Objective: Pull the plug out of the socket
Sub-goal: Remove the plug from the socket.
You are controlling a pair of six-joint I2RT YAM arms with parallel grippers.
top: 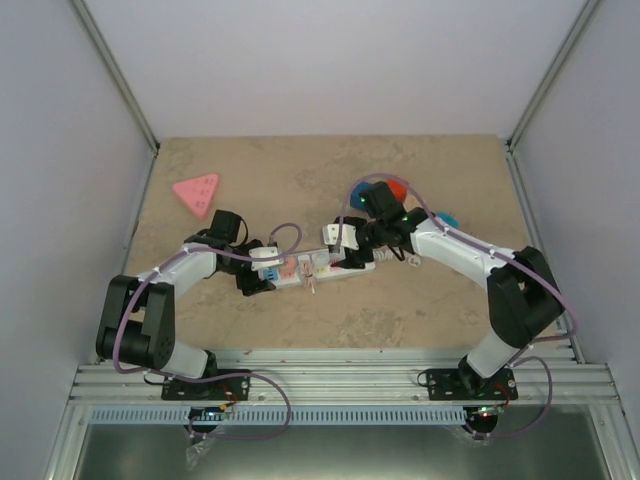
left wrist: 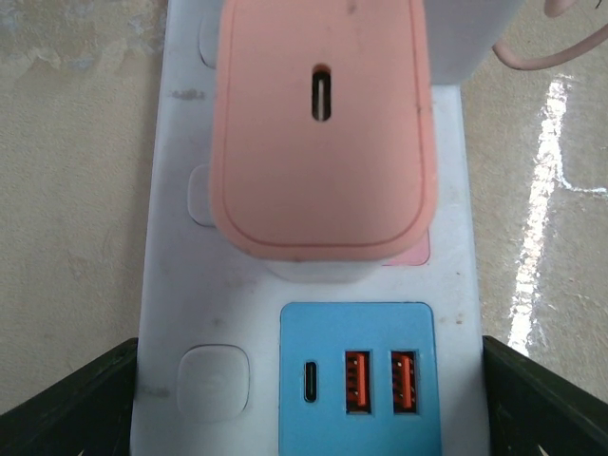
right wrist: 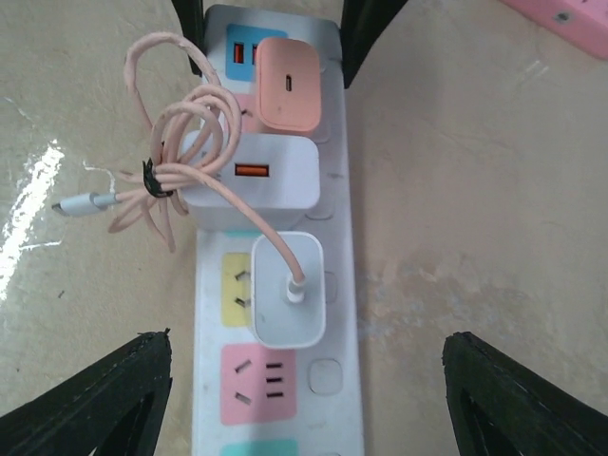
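Plug (right wrist: pixel 288 290), nearest of 3, stands in the socket (top: pixel 318 268) lying across the bench (top: pixel 450 310), dead ahead between the right hand's (right wrist: pixel 304 347) spread fingers (right wrist: pixel 104 399); left hand (left wrist: pixel 309 356) clamps the far end.

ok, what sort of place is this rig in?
Probably a lab robot cell: plain white wall panels, aluminium frame posts, a beige stone-look tabletop and a slotted aluminium base rail.

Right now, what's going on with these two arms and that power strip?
The left pincer appears to clamp the strip at its blue end, steadying it. The right pincer hangs open over the other end, above the small white charger, which is plugged in and not yet pulled.
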